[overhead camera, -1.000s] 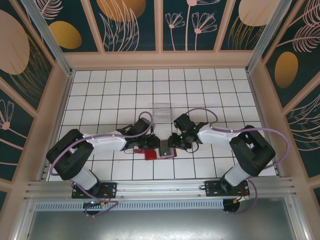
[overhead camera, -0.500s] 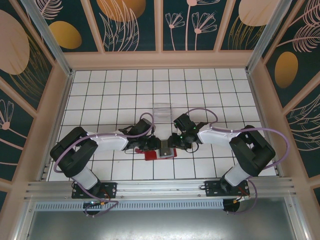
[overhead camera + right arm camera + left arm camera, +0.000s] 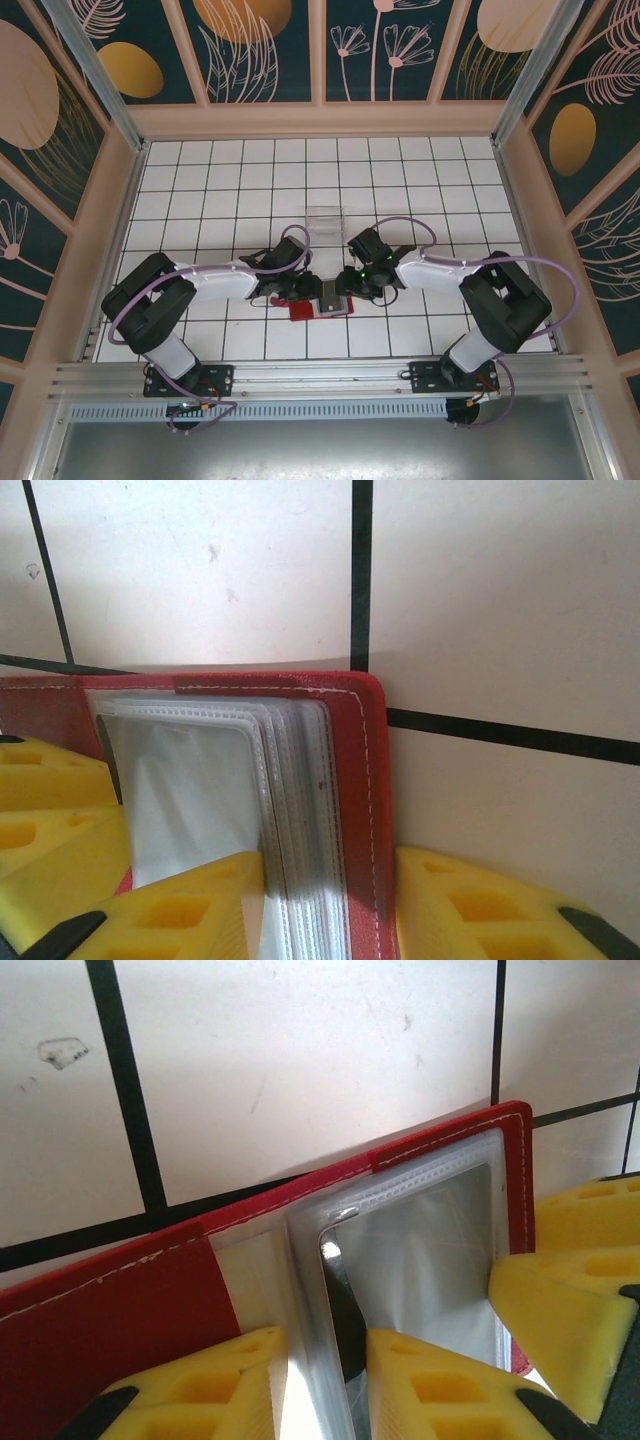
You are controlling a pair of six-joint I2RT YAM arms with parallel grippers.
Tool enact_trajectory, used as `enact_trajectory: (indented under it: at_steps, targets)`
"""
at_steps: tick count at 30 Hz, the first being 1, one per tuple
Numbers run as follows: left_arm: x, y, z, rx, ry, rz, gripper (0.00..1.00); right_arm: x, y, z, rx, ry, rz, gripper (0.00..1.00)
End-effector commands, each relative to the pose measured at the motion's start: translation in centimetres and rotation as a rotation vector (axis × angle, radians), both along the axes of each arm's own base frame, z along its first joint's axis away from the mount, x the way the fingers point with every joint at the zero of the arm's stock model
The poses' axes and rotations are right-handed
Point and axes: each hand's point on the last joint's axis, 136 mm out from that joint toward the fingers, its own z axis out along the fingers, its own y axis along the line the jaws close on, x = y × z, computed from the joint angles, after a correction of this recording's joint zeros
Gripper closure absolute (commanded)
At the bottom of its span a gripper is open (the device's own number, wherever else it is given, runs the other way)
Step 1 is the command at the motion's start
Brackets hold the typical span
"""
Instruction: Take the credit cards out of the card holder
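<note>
The two arms are bolted side by side at the near edge of the table (image 3: 220,200), a white surface ruled with black grid lines. They reach inward so that their wrists meet a short way in from that edge, about midway between the left and right sides. There the card holder (image 3: 303,312) lies open on the tiles. The left gripper (image 3: 302,291) is over its left part and the right gripper (image 3: 350,290) over its right part.

In the left wrist view, the left gripper's yellow fingers (image 3: 195,1395) stand only a narrow way apart, not yet closed on a clear sleeve (image 3: 305,1290) of the card holder. A credit card (image 3: 343,1330) shows as a thin dark edge inside the plastic, right between the two fingers. Whether the pads will press the card itself or only the sleeve over it cannot be told. A yellow finger of the other gripper sits just beside the holder's right edge.

In the right wrist view, the right gripper's fingers (image 3: 190,910) are partly apart and clamp the holder's right-hand side. One finger is on the inner side against the stack of sleeves (image 3: 290,800). The other is outside the stitched red cover (image 3: 365,780), whose rounded corner sits by a black grid line.

Farther in, toward the middle of the table, a clear plastic box (image 3: 322,222) stands on the tiles, apart from both grippers. Beyond the far edge rise dark wall panels (image 3: 260,50) painted with flowers.
</note>
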Motion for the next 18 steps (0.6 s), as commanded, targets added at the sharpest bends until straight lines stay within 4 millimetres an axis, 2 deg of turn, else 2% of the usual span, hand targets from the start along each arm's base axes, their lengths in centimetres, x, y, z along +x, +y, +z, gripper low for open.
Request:
enact_trajectory:
  at_steps: [1, 18]
  targets:
    - [-0.6, 1.8, -1.6, 0.101, 0.021, 0.005, 0.76, -2.0, -2.1, -2.3, -0.091, 0.066, -0.011, 0.62]
    - [-0.4, 0.9, 0.2, -0.019, -0.024, 0.024, 0.84, -2.3, -2.6, -2.4, -0.085, 0.057, -0.031, 0.65]
